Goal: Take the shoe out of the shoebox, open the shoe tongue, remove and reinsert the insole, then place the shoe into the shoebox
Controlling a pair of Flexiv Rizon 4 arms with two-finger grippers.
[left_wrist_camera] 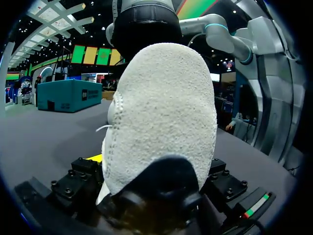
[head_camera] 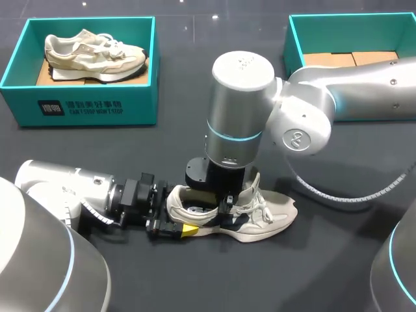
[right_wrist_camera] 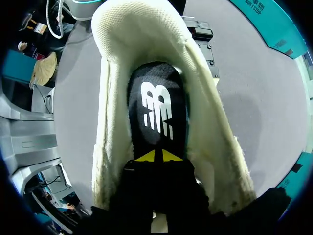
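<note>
Both arms are built of smooth silver cylinders. The right arm [head_camera: 364, 97] is ringed by a pale blue band [head_camera: 234, 135] and capped with a round embossed emblem [head_camera: 294, 140], and a ribbed grey cable [head_camera: 325, 194] is hung from it. The left arm [head_camera: 58, 188] is ended by black blocks [left_wrist_camera: 73, 183] studded with screws and marked with a red-and-green strip [left_wrist_camera: 254, 208]. Yellow fingertips [right_wrist_camera: 146, 156] are fitted on the right.

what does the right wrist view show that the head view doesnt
Only the right wrist view: the right gripper's yellow tips together on the black insole lying inside the shoe.

Only the head view: a second shoe lying in the far-left shoebox, and the cardboard floor inside the far-right shoebox.

Both: the shoe on the table, with the right gripper reaching down into its opening.
</note>
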